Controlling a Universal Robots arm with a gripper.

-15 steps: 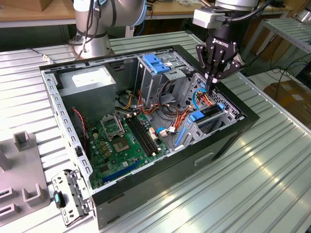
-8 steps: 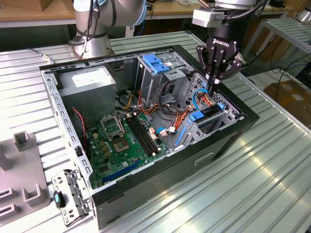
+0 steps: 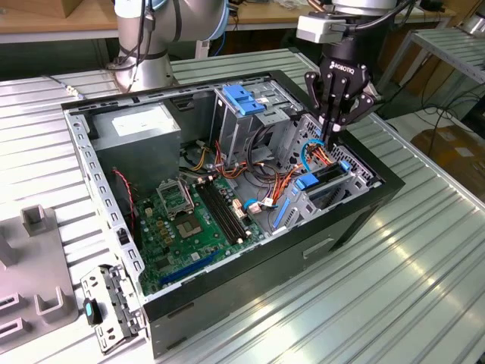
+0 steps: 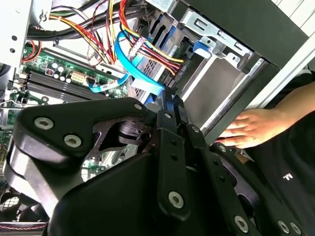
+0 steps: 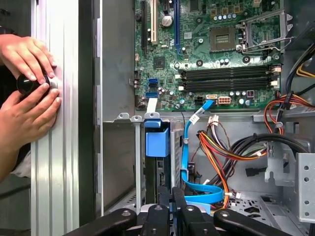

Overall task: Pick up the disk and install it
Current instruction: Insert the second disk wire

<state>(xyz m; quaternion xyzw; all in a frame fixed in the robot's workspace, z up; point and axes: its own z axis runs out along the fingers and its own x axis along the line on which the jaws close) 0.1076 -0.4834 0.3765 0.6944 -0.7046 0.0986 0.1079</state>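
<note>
- Plainly, the relation that matters is vertical: the tool [image 3: 331, 135] hangs over the drive bay at the exterior view's right end of the open computer case [image 3: 227, 303], and the disk [image 3: 309, 182] lies just below its tips.
- The disk appears to stand on edge inside the bay. Its blue side rail [image 5: 157, 143] faces the tool in the first wrist view. Its long axis seems to run away from the tool, deeper into the bay.
- The tool's fingers are pressed together with no gap showing between them in both wrist views. Nothing can be seen pinched there, and the tips sit at or very near the disk's near end. Contact cannot be confirmed.
- A light-blue data cable [image 5: 186, 147] and a bundle of coloured power wires [image 5: 211, 152] run just beside the bay, close to the tool.
- The motherboard [image 3: 189, 220] lies well apart, towards the case's middle.
- A person's hand [image 4: 248, 128] rests outside the case wall on the counter [image 3: 424, 265]. In the first wrist view two hands [image 5: 27, 78] hold a small dark knob there.
</note>
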